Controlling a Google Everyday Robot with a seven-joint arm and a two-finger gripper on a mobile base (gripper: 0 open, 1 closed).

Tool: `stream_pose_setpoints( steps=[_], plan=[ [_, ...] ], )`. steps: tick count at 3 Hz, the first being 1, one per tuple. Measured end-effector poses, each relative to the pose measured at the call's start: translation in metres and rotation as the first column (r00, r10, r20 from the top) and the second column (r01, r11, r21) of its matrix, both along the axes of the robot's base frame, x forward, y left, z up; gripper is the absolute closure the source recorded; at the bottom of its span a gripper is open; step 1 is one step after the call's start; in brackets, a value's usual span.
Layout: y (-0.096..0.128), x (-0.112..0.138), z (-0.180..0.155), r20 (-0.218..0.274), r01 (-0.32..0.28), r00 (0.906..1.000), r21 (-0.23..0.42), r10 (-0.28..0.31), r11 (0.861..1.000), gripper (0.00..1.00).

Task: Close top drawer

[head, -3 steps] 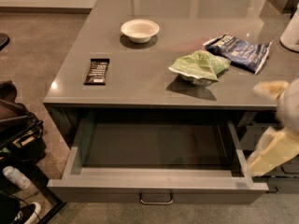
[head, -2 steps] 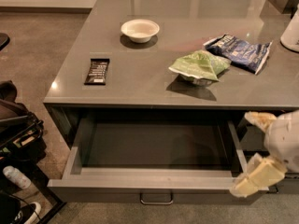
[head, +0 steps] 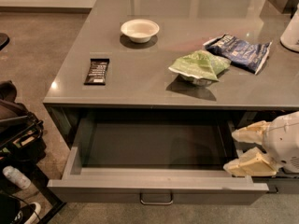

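At lower right of frame, gripper (head: 230,151) sits at the right end of the top drawer (head: 117,192), cream fingers (head: 250,162) spread, nothing between them. Drawer pulled fully out, handle (head: 156,199) at bottom centre. Countertop (head: 140,85) above: green bag (head: 200,65), blue bag (head: 239,52), white bowl (head: 139,30), dark snack bar (head: 97,71). Black bag (head: 14,125) at left edge.

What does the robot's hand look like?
The gripper, beside the right end of the top drawer, has two chunky cream-yellow fingers shaped like wedges. They stick out of a smooth, rounded white body. A thin wire and small dark markings show.
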State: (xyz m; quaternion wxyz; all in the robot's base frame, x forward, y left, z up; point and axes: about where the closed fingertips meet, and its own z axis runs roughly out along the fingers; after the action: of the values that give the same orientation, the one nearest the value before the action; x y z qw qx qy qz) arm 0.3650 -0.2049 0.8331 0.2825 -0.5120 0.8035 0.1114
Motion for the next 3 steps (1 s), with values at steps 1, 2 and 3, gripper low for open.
stream_pose_setpoints(
  steps=[1, 2, 3],
  plan=[
    [0.0, 0.0, 0.0, 0.0, 0.0, 1.0, 0.0, 0.0, 1.0, 0.65],
    [0.0, 0.0, 0.0, 0.0, 0.0, 1.0, 0.0, 0.0, 1.0, 0.88],
    [0.0, -0.008, -0.026, 0.021, 0.023, 0.9995, 0.056, -0.024, 0.998, 1.0]
  ],
)
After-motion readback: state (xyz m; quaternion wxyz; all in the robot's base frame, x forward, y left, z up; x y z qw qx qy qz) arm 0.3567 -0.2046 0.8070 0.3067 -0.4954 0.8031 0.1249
